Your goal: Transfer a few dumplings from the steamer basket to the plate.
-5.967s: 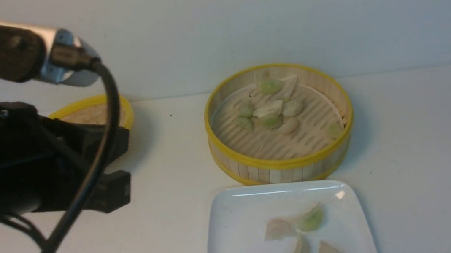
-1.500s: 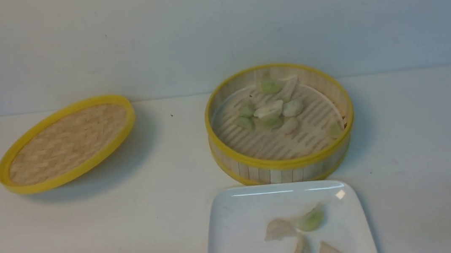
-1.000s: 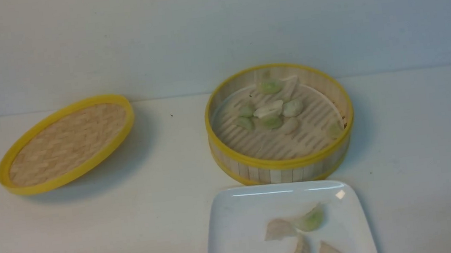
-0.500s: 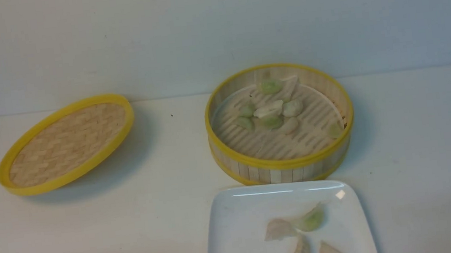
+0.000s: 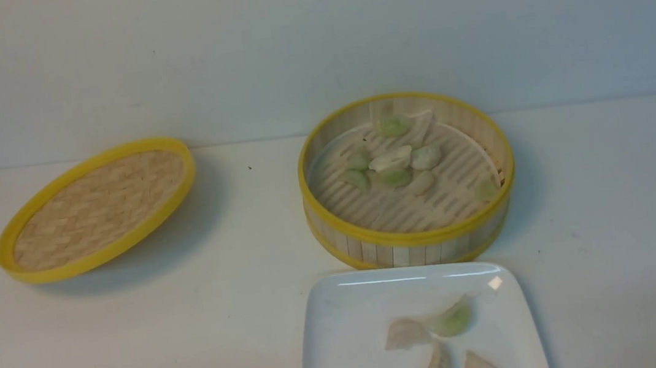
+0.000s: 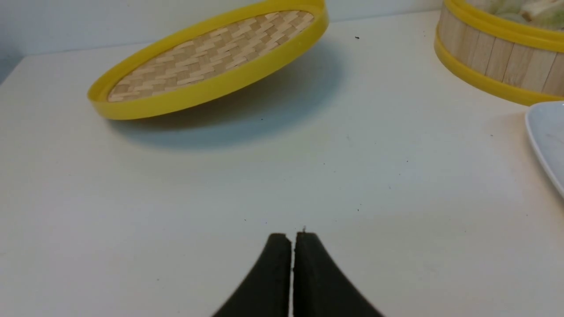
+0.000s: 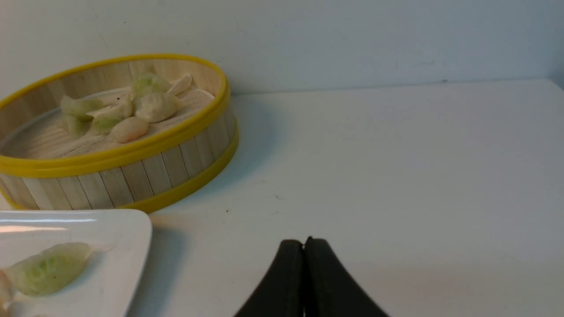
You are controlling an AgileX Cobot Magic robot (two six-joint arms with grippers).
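Sitting on the white tabletop, the steamer basket holds a cluster of dumplings toward the back of its slatted floor, some pale and some green, with one green piece apart near its right wall. Just in front of the basket lies the plate, carrying four dumplings: a green one touching a pale one, and two more nearer the front edge. Off to the left, well apart from the basket, the woven yellow-rimmed lid rests tilted, its far edge raised.

Neither arm reaches into the front view. In the left wrist view, the left tool has its fingers pressed together and empty, low over bare tabletop in front of the lid. In the right wrist view, the right tool is likewise pressed together with nothing between its fingers, over bare tabletop to the right of the basket and plate.
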